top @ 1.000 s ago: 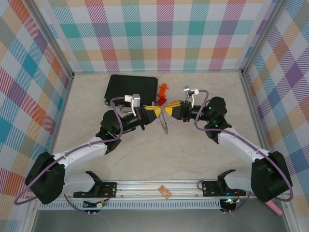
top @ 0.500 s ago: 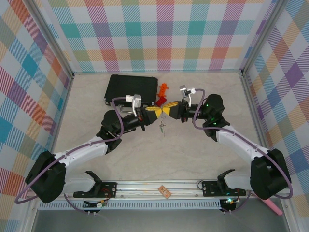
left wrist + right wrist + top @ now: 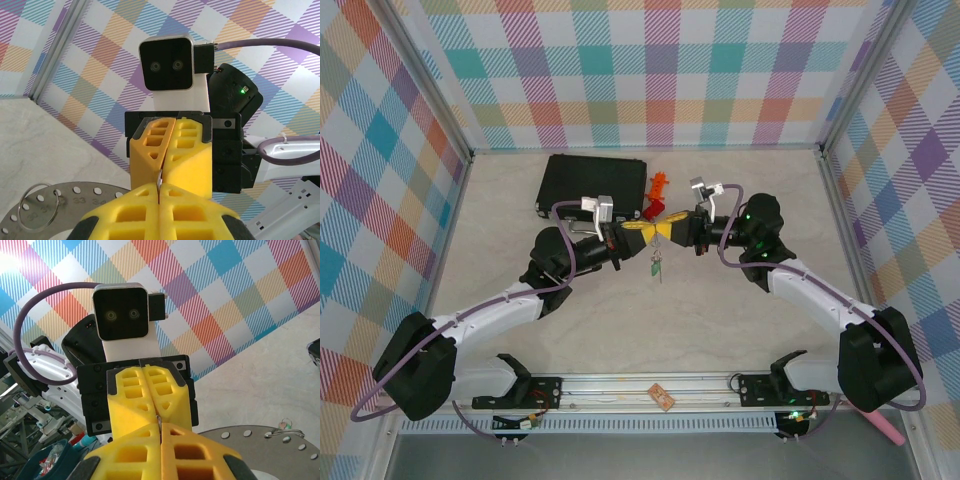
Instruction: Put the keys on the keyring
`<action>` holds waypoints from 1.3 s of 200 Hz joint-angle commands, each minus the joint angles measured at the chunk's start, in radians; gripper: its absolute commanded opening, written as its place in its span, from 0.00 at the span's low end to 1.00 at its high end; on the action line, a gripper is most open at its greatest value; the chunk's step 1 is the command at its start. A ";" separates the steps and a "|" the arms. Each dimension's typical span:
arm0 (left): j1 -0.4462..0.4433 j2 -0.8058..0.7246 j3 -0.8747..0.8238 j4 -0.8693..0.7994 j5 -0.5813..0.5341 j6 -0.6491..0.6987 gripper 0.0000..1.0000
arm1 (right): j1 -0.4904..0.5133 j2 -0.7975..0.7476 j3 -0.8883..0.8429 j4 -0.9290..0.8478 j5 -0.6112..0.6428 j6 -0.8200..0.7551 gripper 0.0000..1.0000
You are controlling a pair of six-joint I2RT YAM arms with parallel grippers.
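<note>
Since the earlier frame the right hand [image 3: 668,229] has moved in and shut. We now find it tip to tip with the left hand [image 3: 647,232], just right of the black case [image 3: 592,183], both clamped on the keyring [image 3: 85,197] edge. The keys [image 3: 656,268] dangle beneath. We judge the ring light, stiff and slippery; grip its flat rim.

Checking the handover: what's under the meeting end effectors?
The keyring hangs below the left end effector and right end effector, keys dangling; its pinched part is hidden between them.
</note>
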 commanded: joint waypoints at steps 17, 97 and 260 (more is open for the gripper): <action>0.007 -0.058 0.046 -0.098 -0.008 0.074 0.29 | 0.008 -0.028 0.034 -0.119 -0.005 -0.086 0.00; 0.021 -0.263 0.057 -0.514 -0.113 0.295 0.32 | 0.009 -0.070 0.048 -0.285 0.044 -0.188 0.00; 0.021 -0.204 0.126 -0.757 -0.233 0.372 0.38 | 0.007 -0.100 0.030 -0.440 0.121 -0.327 0.00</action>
